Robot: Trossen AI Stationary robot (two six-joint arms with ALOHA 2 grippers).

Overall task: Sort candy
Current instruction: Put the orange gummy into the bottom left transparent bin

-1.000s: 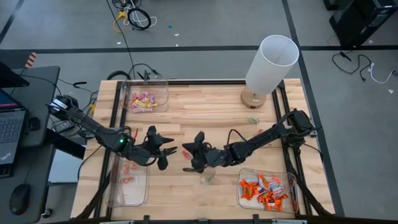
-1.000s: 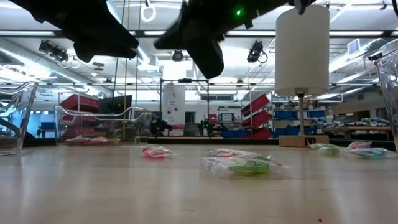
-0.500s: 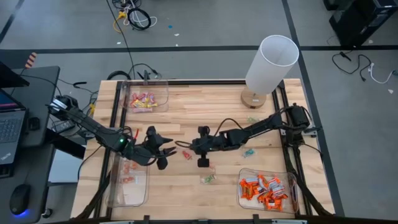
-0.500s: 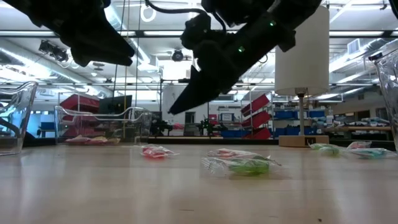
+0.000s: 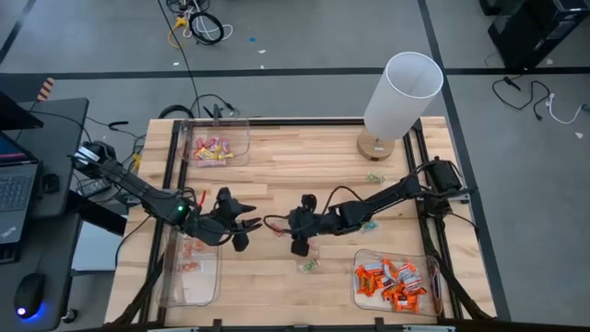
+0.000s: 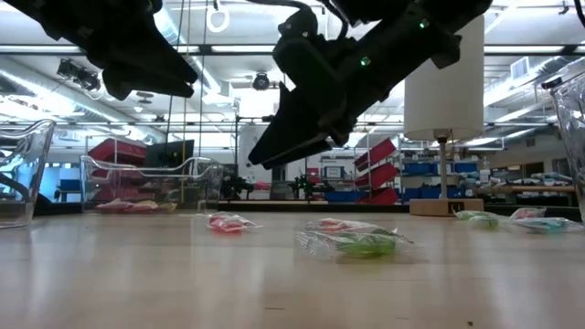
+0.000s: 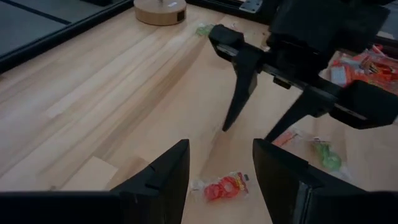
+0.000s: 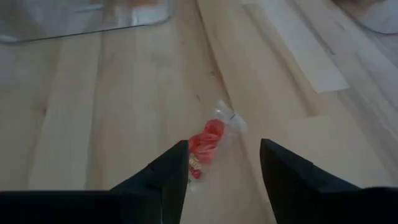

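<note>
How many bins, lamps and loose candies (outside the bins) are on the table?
clear bins: 3
lamp: 1
loose candies: 6
total: 10

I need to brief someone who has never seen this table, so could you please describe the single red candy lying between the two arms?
Start at the white lamp at the table's far edge, then move to mid-table, where both tools face each other. The red candy lies on bare wood between them; the nearby loose candy is green.
</note>
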